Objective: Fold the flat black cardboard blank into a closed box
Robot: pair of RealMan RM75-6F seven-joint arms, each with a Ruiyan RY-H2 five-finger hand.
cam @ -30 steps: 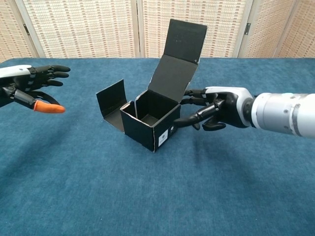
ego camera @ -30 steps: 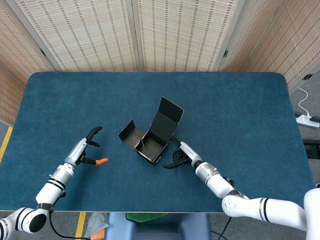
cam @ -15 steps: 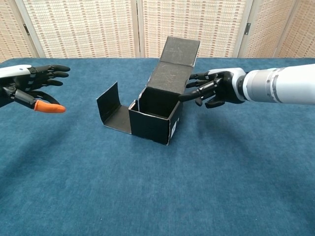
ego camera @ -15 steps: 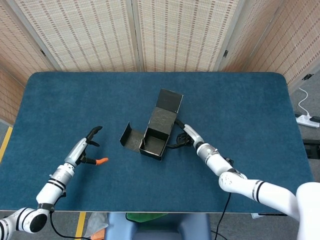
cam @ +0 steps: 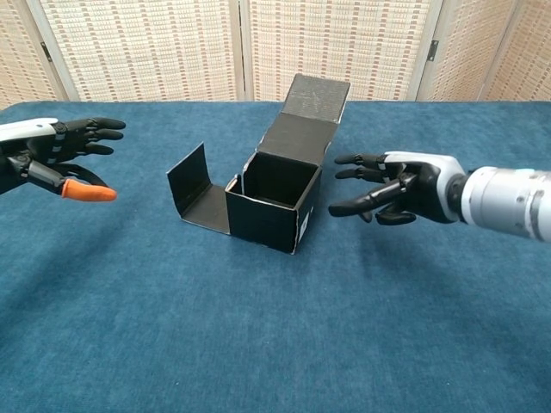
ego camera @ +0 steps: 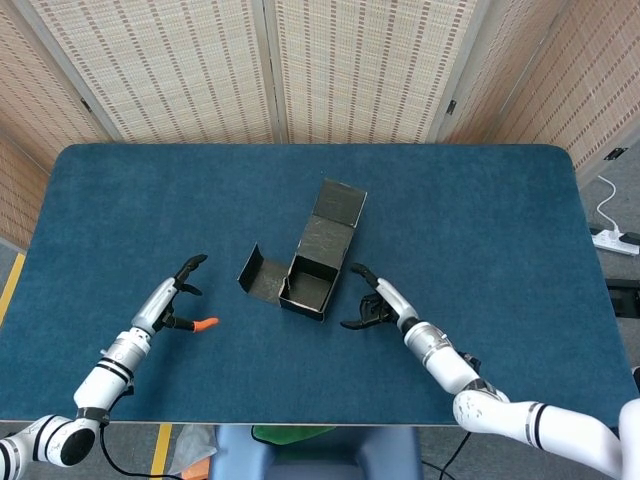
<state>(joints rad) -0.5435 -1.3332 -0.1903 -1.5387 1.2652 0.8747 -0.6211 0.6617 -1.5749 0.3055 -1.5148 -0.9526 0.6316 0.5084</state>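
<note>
The black box [ego camera: 308, 277] sits near the middle of the blue table [ego camera: 480, 220], half formed: its body stands upright with the top open, its lid [cam: 303, 120] leans back toward 1 o'clock in the head view, and one side flap [ego camera: 256, 275] lies splayed out at 9 o'clock from the body. A small white label shows on the lower front corner in the chest view.

Right hand [ego camera: 371, 306] hovers just off the box's 4 o'clock corner, clear of the cardboard, fingers [cam: 355, 160] spread apart and reaching toward the box wall, holding nothing. In the chest view a gap of bare table separates the fingertips from the box.

Left hand [ego camera: 179, 300] hangs well apart from the box, out at 8 o'clock from it, also wide, fingers fanned and nothing in its grasp. Its thumb wears an orange tip [cam: 84, 191], pointing in toward the box.

Behind the table stand woven screen panels [ego camera: 200, 70].
</note>
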